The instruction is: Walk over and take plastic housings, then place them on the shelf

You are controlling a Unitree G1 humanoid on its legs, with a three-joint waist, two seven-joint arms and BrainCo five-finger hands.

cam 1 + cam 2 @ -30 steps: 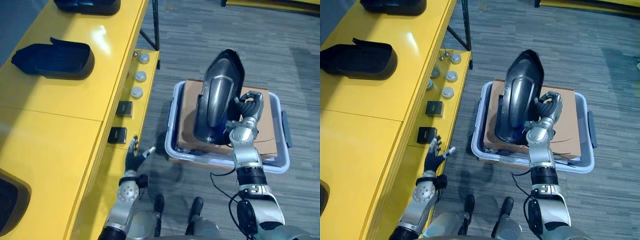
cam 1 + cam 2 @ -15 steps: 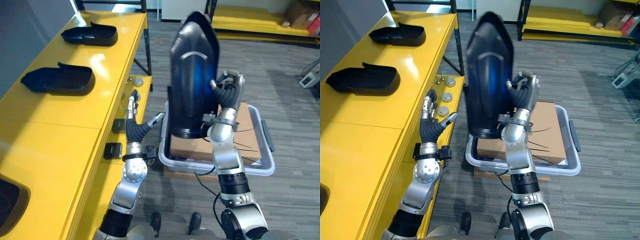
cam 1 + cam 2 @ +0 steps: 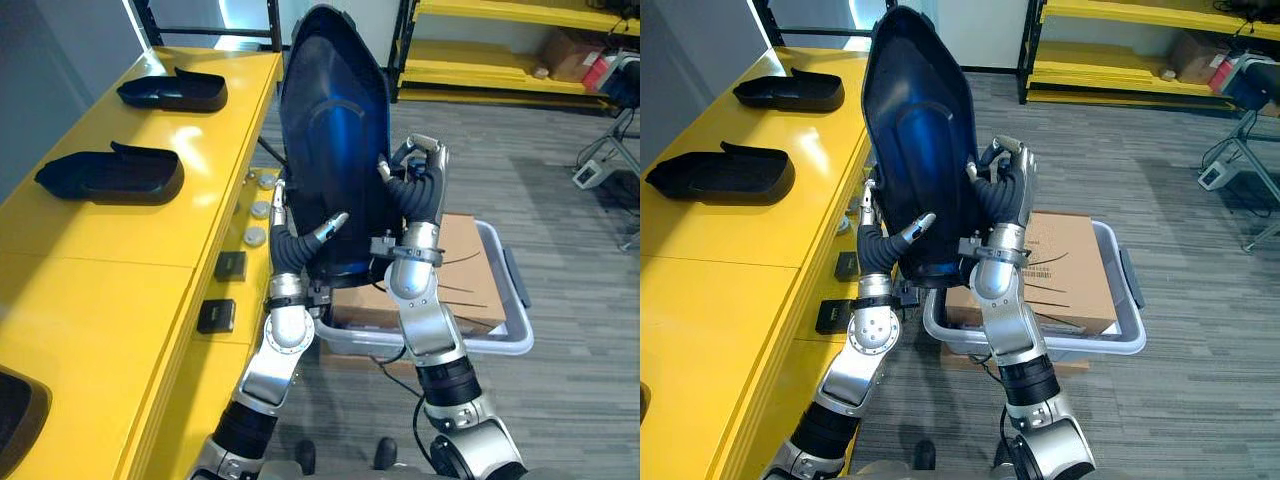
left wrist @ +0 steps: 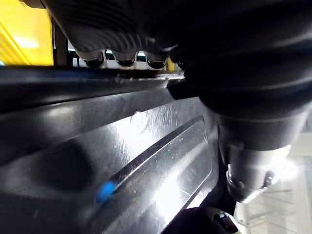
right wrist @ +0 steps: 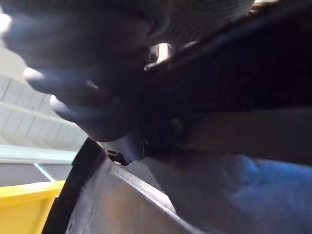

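A large glossy black plastic housing (image 3: 335, 140) stands upright in the air before me, between the yellow shelf (image 3: 110, 260) and the bin. My right hand (image 3: 415, 190) has its fingers curled round the housing's right edge. My left hand (image 3: 295, 245) lies against its lower left side, fingers straight and thumb spread across the front. The housing's shiny surface (image 4: 146, 161) shows close up in the left wrist view, with my fingertips (image 4: 117, 59) resting along it. Two more black housings (image 3: 110, 175) (image 3: 172, 92) lie on the shelf top.
A grey bin (image 3: 515, 305) holding a cardboard box (image 3: 480, 270) sits on the carpet to the right. Another dark housing (image 3: 15, 420) lies at the shelf's near left corner. Round grey discs and small black boxes lie on the shelf's lower level. Yellow racks (image 3: 500, 60) stand behind.
The right hand has lifted the housing out of the bin and carried it left towards the shelf. The left hand rose and came against its lower side. The camera tilted up.
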